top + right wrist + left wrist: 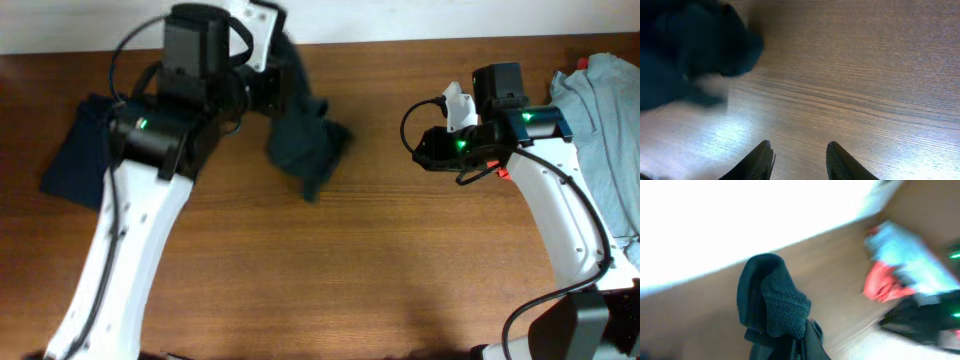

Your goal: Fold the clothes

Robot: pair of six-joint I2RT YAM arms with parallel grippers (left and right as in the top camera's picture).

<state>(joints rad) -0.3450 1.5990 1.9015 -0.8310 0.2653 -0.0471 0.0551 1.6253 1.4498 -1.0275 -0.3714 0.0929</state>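
Garment, principal: dark T-shirt (305,140), very dark navy-black, bunched in a crumpled mass toward the back of the table (350,270), left of centre. Its upper end is gathered at the left gripper (795,342) and its lower end spreads downward. Whether it touches the wood cannot be told. In the left wrist view, which is blurred, the cloth rises from the fingertips as a thick rolled wad with a ribbed-looking patch facing the camera.

Left gripper: jaws closed tight, with the dark T-shirt pinched between them. The arm reaches in from the near left edge toward the back of the table.

Right gripper (800,159): jaws parted by a moderate gap, nothing between them, bare wood beneath. It sits to the right of the dark T-shirt and apart from it, with a strip of bare table between. In the right wrist view the dark cloth fills the upper left corner, clear of the fingers (762,160).

Garment, second: navy garment (75,150), lying flat at the left side of the table, partly covered by the left arm and well apart from the right gripper.

Garment, third: light grey-blue garment (610,120), heaped at the right edge, just beside the right arm.

Garment, fourth: red garment (583,65), a small part showing at the back edge of the grey-blue heap and touching it.
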